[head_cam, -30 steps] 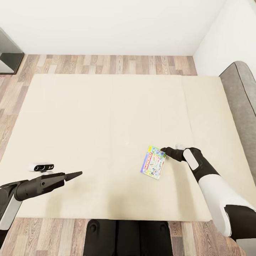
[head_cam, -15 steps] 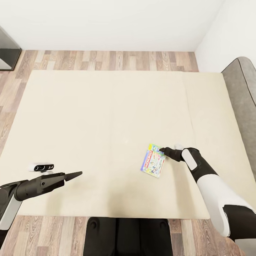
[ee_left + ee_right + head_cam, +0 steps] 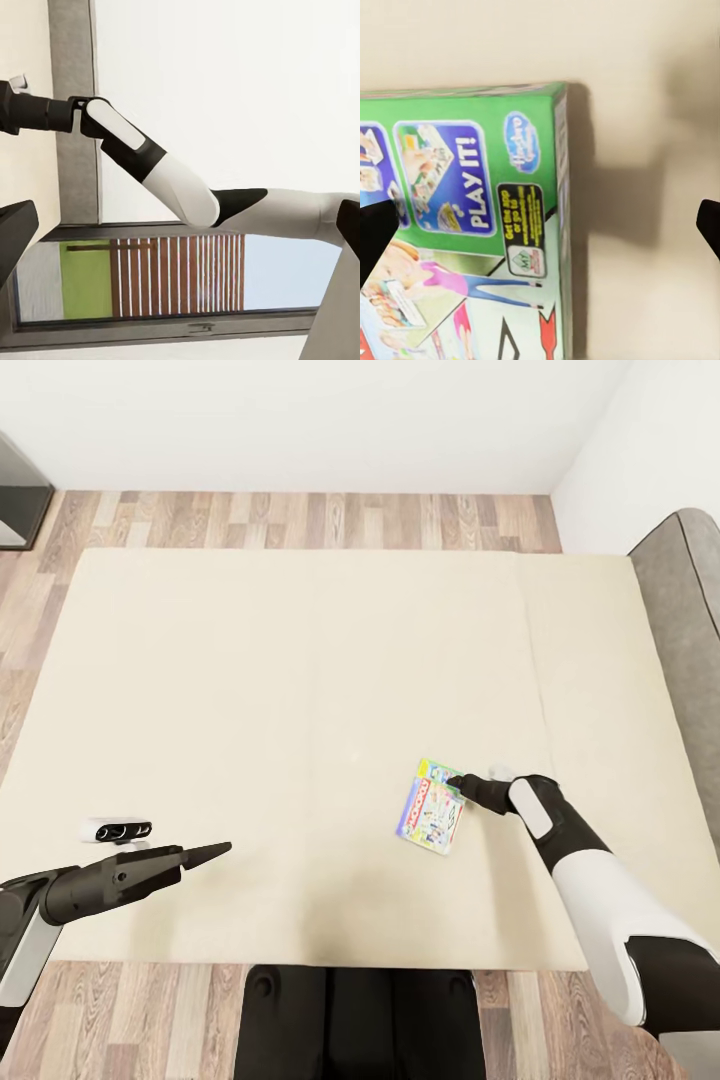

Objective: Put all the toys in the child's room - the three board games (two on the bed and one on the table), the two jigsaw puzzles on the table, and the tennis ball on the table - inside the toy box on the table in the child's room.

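A: Where's the board game (image 3: 432, 821)?
B: Flat on the bed (image 3: 250, 690); right gripper (image 3: 458, 781) at its far corner, fingers wide, straddling that corner.
A: Left gripper (image 3: 215, 851)?
B: Wide open, idle. I'd centre on the edge, then close.

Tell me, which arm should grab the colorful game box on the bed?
Probably the right. Its claw sits at the board game edge, fingers spread wide beside the box. The left claw hangs far across the bed.
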Robot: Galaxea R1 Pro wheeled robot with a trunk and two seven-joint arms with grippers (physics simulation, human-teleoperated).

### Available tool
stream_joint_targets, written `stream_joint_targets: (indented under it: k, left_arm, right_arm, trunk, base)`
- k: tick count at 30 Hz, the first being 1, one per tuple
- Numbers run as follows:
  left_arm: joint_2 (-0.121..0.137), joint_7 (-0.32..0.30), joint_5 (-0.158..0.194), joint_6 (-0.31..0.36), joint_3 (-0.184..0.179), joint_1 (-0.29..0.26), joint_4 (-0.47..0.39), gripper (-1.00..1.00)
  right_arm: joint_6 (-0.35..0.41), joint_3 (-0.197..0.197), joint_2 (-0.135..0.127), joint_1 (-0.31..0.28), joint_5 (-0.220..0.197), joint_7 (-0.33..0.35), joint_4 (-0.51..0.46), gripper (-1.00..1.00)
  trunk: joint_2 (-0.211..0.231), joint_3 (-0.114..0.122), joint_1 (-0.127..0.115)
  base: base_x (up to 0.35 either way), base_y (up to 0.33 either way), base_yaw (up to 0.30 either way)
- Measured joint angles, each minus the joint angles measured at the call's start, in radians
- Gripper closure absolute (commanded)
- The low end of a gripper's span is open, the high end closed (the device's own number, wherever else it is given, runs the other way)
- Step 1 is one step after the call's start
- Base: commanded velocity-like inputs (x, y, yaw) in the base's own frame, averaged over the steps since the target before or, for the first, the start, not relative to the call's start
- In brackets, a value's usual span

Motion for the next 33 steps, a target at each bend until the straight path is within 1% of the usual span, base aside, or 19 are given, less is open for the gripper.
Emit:
stream_joint_targets:
  k: [1, 5, 6, 9, 10, 11, 13, 17, 23, 27, 28, 31, 33]
  left_arm:
    - [0.000, 0.000, 0.000, 0.000, 0.000, 0.000, 0.000, -1.00]
    - [0.000, 0.000, 0.000, 0.000, 0.000, 0.000, 0.000, -1.00]
    - [0.000, 0.000, 0.000, 0.000, 0.000, 0.000, 0.000, -1.00]
    - [0.000, 0.000, 0.000, 0.000, 0.000, 0.000, 0.000, -1.00]
    - [0.000, 0.000, 0.000, 0.000, 0.000, 0.000, 0.000, -1.00]
    - [0.000, 0.000, 0.000, 0.000, 0.000, 0.000, 0.000, -1.00]
    - [0.000, 0.000, 0.000, 0.000, 0.000, 0.000, 0.000, -1.00]
    - [0.001, 0.000, 0.000, 0.000, 0.000, 0.000, 0.000, -1.00]
    - [0.001, 0.000, 0.000, 0.000, 0.000, 0.000, 0.000, -1.00]
    - [0.001, 0.000, 0.000, 0.000, 0.000, 0.000, 0.000, -1.00]
    - [0.001, 0.000, 0.000, 0.000, 0.000, 0.000, 0.000, -1.00]
    - [0.001, 0.000, 0.000, 0.000, 0.000, 0.000, 0.000, -1.00]
    - [0.000, 0.000, 0.000, 0.000, 0.000, 0.000, 0.000, -1.00]
  right_arm:
    - [0.001, 0.000, 0.002, 0.000, 0.003, 0.000, -0.003, -1.00]
    - [0.001, 0.000, 0.032, 0.001, 0.005, 0.000, 0.000, -1.00]
    - [0.001, 0.001, 0.035, 0.001, 0.006, 0.000, 0.000, -1.00]
    - [0.002, 0.002, 0.061, 0.001, 0.007, 0.000, 0.001, -1.00]
    - [0.002, 0.002, 0.066, 0.000, 0.008, 0.000, 0.001, -1.00]
    - [0.003, 0.002, 0.082, -0.001, 0.010, -0.001, 0.001, -1.00]
    - [0.003, 0.003, 0.097, -0.003, 0.010, -0.001, 0.002, -1.00]
    - [0.003, 0.003, 0.106, -0.006, 0.010, -0.002, 0.003, -1.00]
    - [0.002, 0.003, 0.110, -0.008, 0.010, -0.002, 0.004, -1.00]
    - [0.002, 0.004, 0.135, -0.008, 0.011, -0.002, 0.004, -1.00]
    - [0.002, 0.004, 0.149, -0.008, 0.010, -0.002, 0.005, -1.00]
    - [0.002, 0.009, 0.163, -0.008, 0.012, -0.002, 0.005, -1.00]
    - [0.002, 0.014, 0.167, -0.008, 0.012, -0.002, 0.005, -1.00]
  trunk:
    - [0.000, -0.001, 0.000]
    - [0.000, -0.002, 0.000]
    - [0.000, -0.002, 0.000]
    - [0.001, -0.002, 0.000]
    - [0.001, -0.002, 0.000]
    - [0.001, -0.002, 0.000]
    - [0.001, -0.002, 0.000]
    - [0.001, -0.002, 0.000]
    - [0.001, -0.002, 0.000]
    - [0.001, -0.002, 0.000]
    - [0.001, -0.002, 0.000]
    - [0.001, -0.002, 0.000]
    - [0.001, -0.002, 0.000]
  base:
    - [0.000, 0.000, 0.000]
    - [0.000, 0.000, 0.000]
    - [0.000, 0.000, 0.000]
    - [0.000, 0.000, 0.000]
    - [0.000, 0.000, 0.000]
    - [0.000, 0.000, 0.000]
    - [0.000, 0.000, 0.000]
    - [0.000, 0.000, 0.000]
    - [0.000, 0.000, 0.000]
    - [0.000, 0.000, 0.000]
    - [0.000, 0.000, 0.000]
    - [0.000, 0.000, 0.000]
    - [0.000, 0.000, 0.000]
